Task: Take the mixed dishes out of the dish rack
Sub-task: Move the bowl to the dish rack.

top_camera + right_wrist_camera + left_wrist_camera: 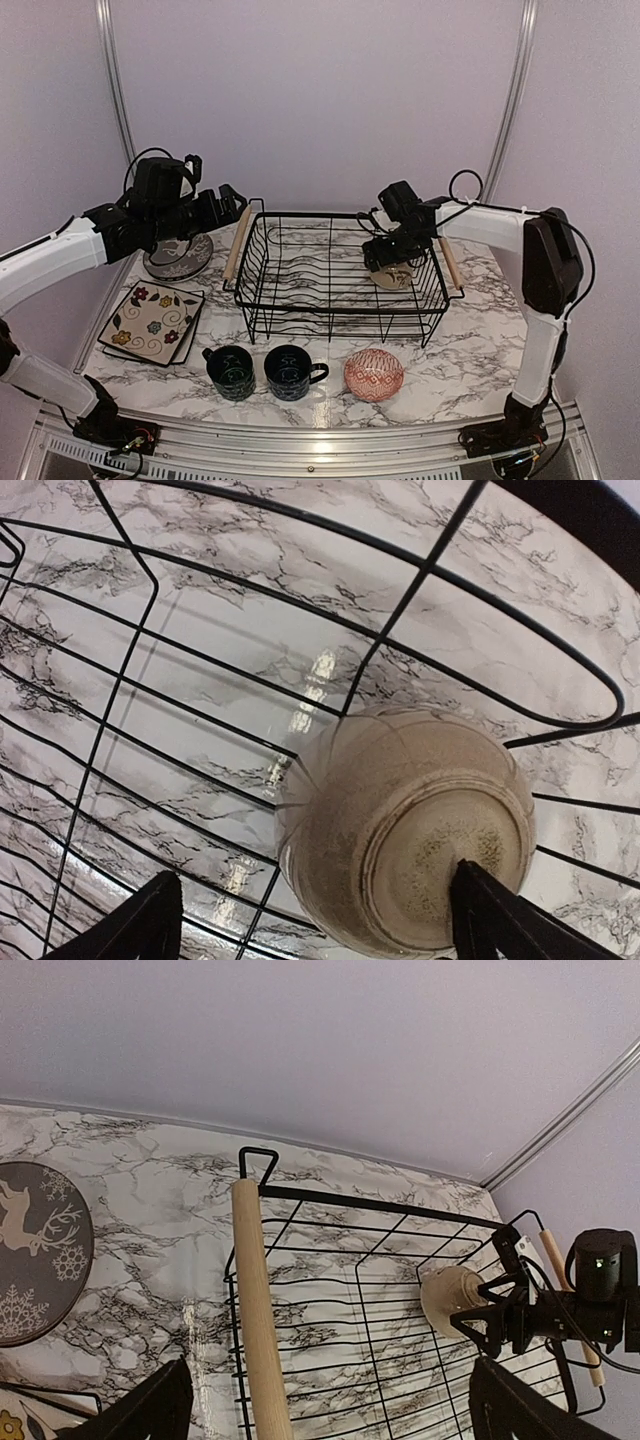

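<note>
The dish rack, a black wire basket with a wooden bar handle on each short side, sat in the middle of the top view and held a single item: a beige bowl in its right part, tipped so that its ringed foot faced the right wrist camera. The right gripper reached down into the rack at that bowl, its fingers spread wide; one finger overlapped the bowl's foot, and contact could not be told. The left gripper hung above the rack's upper-left corner, jaws spread wide and holding nothing. Left of the rack lay a grey round deer-pattern plate, and below it, at the lower left, square cream floral plates sat stacked. Along the bottom of the frame stood two dark blue mugs, side by side, with a reddish patterned bowl to their right. Everything rested on a white marble-pattern table. Pale lilac walls closed the scene behind, with a metal rail running up each side.
</note>
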